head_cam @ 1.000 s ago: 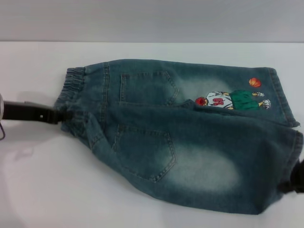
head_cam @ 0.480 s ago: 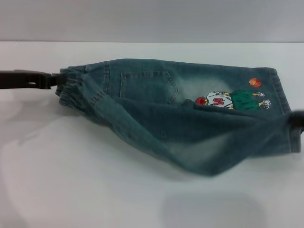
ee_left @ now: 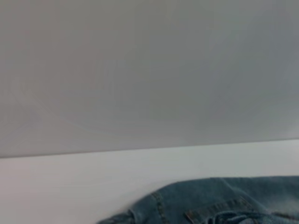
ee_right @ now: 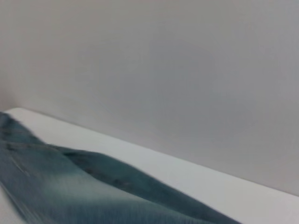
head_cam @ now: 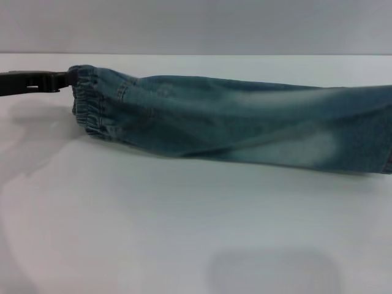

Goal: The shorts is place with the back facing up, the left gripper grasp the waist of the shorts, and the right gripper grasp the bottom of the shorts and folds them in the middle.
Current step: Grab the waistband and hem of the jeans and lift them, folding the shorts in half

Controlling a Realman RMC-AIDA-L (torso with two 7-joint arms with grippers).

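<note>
White tabletop fills the head view, backed by a plain grey wall.

Writing and marks: no brand, label or lettering can be read on any visible surface. No printed figure shows on the exposed denim.

Item: the shorts lie folded lengthwise into one long, narrow band. The long axis runs across the table from the robot's left to its right, dipping slightly toward the right. The waist of the shorts, the gathered elastic band, points to the left. The far end runs to the right edge of the head view, where the bottom of the shorts shows only as a thin strip at the frame edge. Faded pale patches mark the upper face.

Left gripper: at the left end of the band, level with the top corner of the waist, its black fingers closed on the gathered denim there. Its wrist view shows only a rumpled part of the shorts against the table and wall.

Right gripper: outside every view; its finger state cannot be told. Its wrist view shows the denim stretching away along the table.
</note>
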